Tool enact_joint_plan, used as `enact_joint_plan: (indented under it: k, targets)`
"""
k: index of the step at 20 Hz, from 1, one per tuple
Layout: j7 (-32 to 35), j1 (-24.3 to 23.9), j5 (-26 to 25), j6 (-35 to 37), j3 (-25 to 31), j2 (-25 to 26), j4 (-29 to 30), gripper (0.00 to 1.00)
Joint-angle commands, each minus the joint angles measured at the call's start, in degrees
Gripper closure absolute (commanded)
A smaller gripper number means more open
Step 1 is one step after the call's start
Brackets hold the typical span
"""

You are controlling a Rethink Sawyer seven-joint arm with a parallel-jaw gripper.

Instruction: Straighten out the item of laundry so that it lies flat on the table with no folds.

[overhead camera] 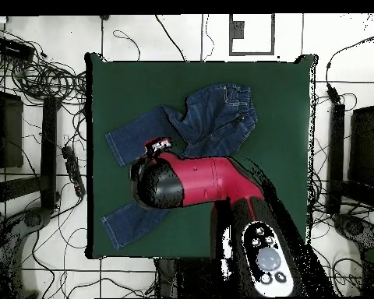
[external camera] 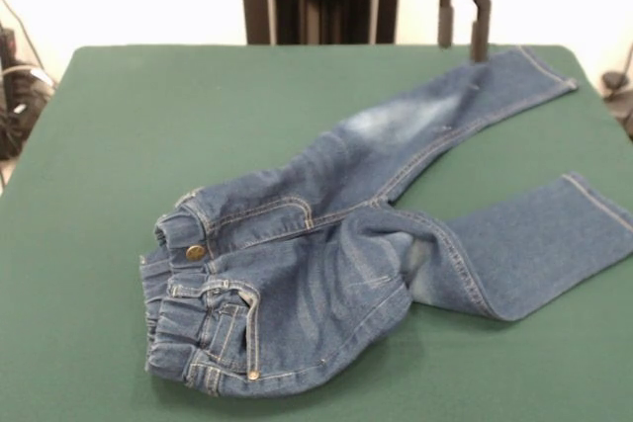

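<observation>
The item of laundry (external camera: 326, 244), a small pair of dark blue jeans, lies on the green table (external camera: 148, 126) with its waistband bunched and folded at the front left. Both legs spread toward the right; the far leg carries a pale faded patch. My gripper (external camera: 465, 44) hangs over the gap between the legs, fingers (external camera: 482, 32) apart with nothing between them. In the overhead view the jeans (overhead camera: 213, 117) lie across the table (overhead camera: 284, 156), the gripper (overhead camera: 157, 145) sits between the two legs, and the red arm hides part of one leg.
Green cloth shows on every side of the jeans, widest on the left in the front view. Cables (overhead camera: 34, 74) and black stands (overhead camera: 48, 148) crowd the floor beside the table's edges in the overhead view.
</observation>
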Motion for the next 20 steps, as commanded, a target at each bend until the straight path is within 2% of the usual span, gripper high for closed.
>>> enact_joint_plan:
  k: [1, 11, 16, 20]
  targets:
    - [-8.4, 5.5, -1.6, 7.9, 5.0, 10.3, -12.3, 0.00]
    - [-4.2, 12.5, -1.5, 9.1, 1.0, 21.0, -25.7, 0.00]
    - [-1.5, 15.6, -0.6, 7.6, -0.8, 25.7, -30.7, 0.00]
    - [-2.0, 16.5, -0.7, 7.3, -1.4, 27.2, -32.1, 0.00]
